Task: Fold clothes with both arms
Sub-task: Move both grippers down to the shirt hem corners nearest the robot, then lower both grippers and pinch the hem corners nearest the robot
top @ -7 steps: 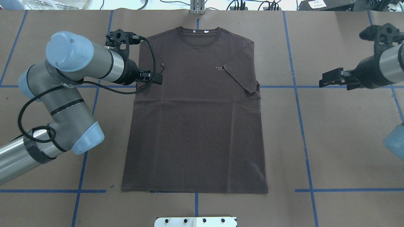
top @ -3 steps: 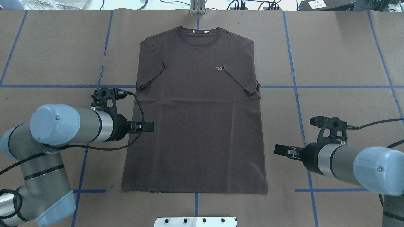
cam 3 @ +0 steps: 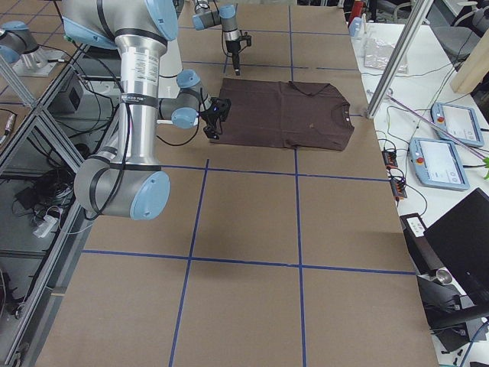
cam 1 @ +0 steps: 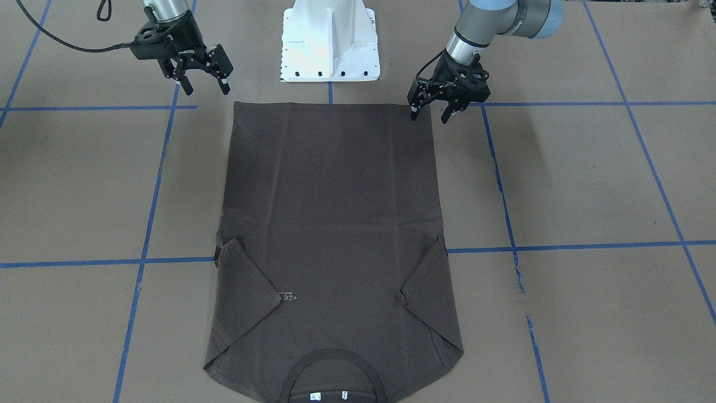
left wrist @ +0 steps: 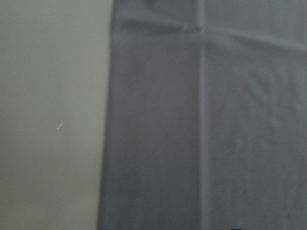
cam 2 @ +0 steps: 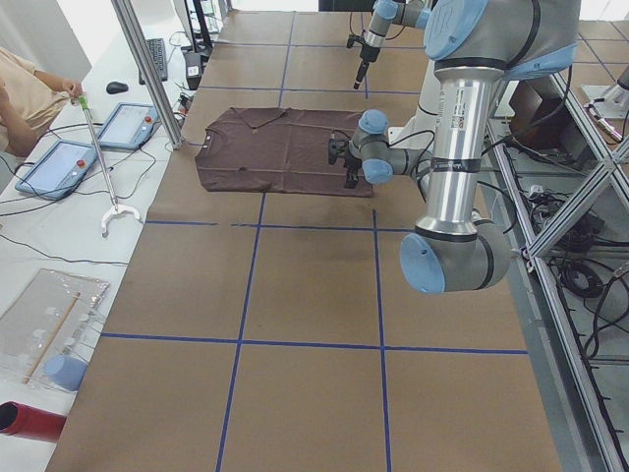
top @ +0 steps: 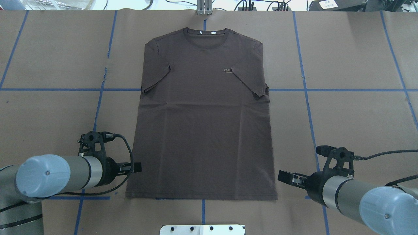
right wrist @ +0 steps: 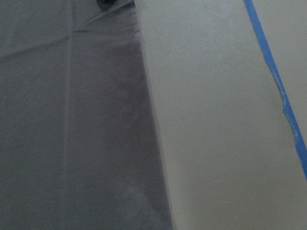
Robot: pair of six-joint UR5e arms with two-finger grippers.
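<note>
The table (top: pixel 359 65), covered in brown paper, carries 1 dark brown T-shirt (top: pixel 202 124) in its middle. The shirt lies flat, front up, its 2 short sleeves folded onto the chest and its hem nearest the robot. Of the 2 grippers, the left gripper (cam 1: pixel 429 117) and the right gripper (cam 1: pixel 206 89) each hang near a hem corner, fingers spread.

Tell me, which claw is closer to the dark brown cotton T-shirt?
Left. The left claw sits at one hem corner of the dark brown cotton T-shirt; the right claw is a little clear of the opposite hem corner, off the cloth.
</note>
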